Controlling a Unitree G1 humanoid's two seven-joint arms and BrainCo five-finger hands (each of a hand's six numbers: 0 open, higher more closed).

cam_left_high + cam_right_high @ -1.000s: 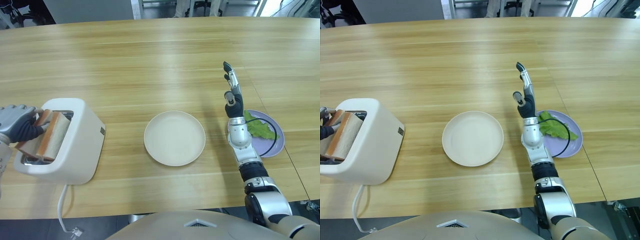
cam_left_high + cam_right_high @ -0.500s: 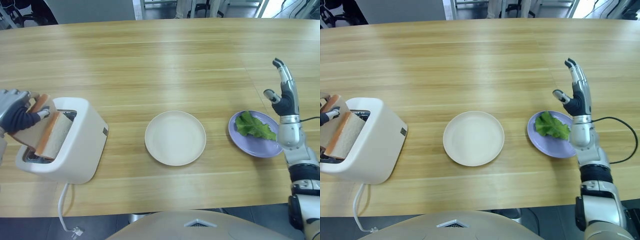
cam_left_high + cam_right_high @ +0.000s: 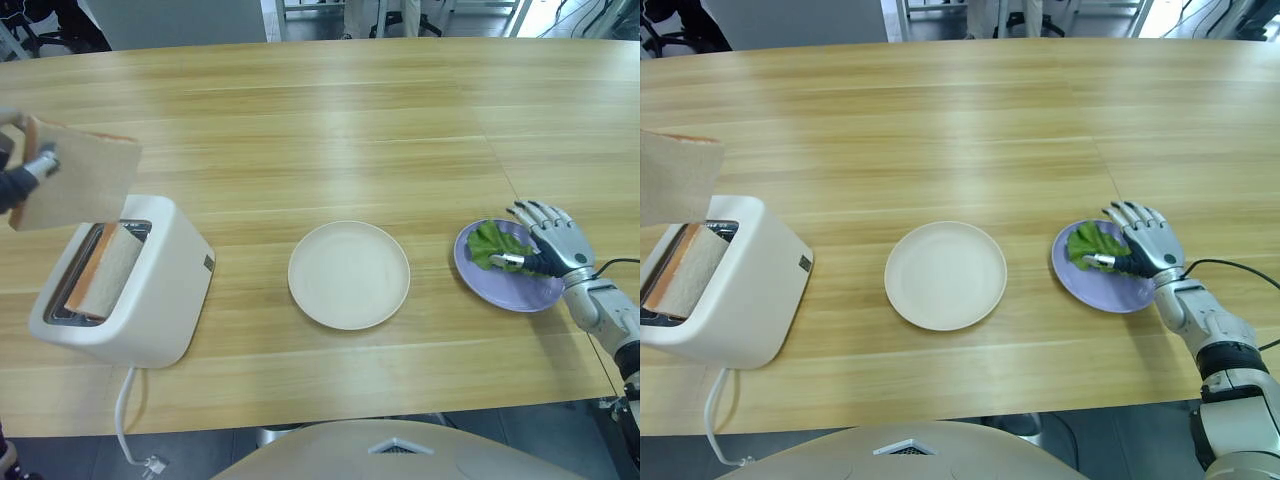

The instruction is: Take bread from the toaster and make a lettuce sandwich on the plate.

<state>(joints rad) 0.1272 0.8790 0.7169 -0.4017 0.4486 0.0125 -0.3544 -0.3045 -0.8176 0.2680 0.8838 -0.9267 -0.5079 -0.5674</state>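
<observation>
Closest to us, the white toaster (image 3: pixel 140 290) sits at the left front of the table (image 3: pixel 300 130), with one bread slice (image 3: pixel 100 275) down in its slot. The cream plate (image 3: pixel 349 275) is just right of it, dead centre. Over on the right, the right hand (image 3: pixel 553 250) lies low over the purple plate (image 3: pixel 498 293), fingers spread and thumb tip just above the lettuce (image 3: pixel 488 245), not gripping it as far as we can tell. Further back on the left, the left hand (image 3: pixel 12 185) pinches a second bread slice (image 3: pixel 80 185), held tilted in the air above the toaster.
</observation>
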